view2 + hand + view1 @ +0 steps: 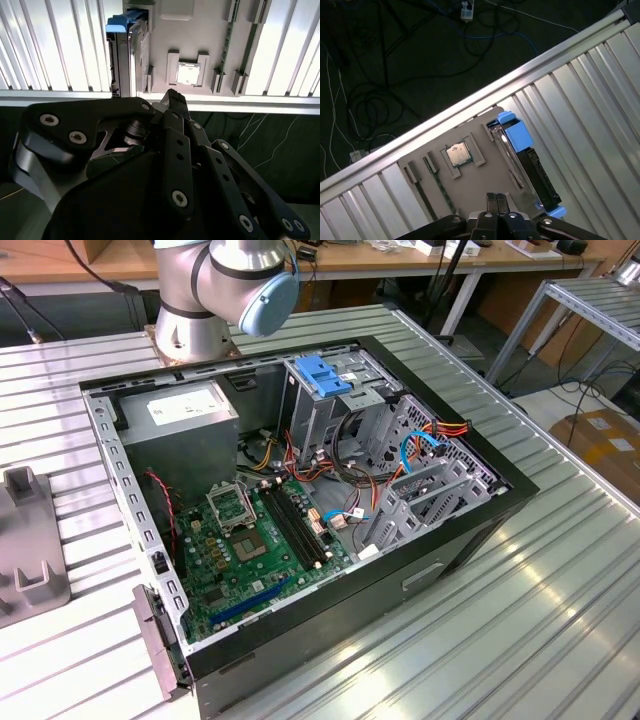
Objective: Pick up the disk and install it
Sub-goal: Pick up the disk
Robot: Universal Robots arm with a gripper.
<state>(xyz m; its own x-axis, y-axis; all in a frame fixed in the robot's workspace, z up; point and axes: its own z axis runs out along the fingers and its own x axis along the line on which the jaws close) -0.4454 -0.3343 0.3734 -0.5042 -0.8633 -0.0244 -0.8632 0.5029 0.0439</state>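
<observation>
- Progress: judging from the views, no step of the task is complete. The disk [520, 142] stands on edge in a slot of the grey holder [470, 182]. Pickup and installation are both not yet done.
- Tool state: the gripper [496, 197] has its fingertips pressed together and holds nothing. In both wrist views it hovers over the holder, near the disk's flat side but apart from it.
- Holder contents: a small square chip [458, 154] lies in a recess of the holder, just beside the disk.
- Edges: the holder sits against the table's edge rail [470, 107]. Beyond the rail the surface drops to a dark floor strewn with loose cables [342, 107].
- Open room at the disk: the ribbed table [600, 100] is bare on the side of the disk away from the chip. Nothing stands over the disk's upper edge.
- Destination: in the exterior view the computer case [450, 530] lies open on the table. The tall drive cage [320, 420] carries a blue bracket [325, 372] on top.
- Open room at the case: bundled wires [350, 480] crowd the foot of the cage, and metal walls enclose the bays closely. The pictures do not show which bay is meant for the disk.
</observation>
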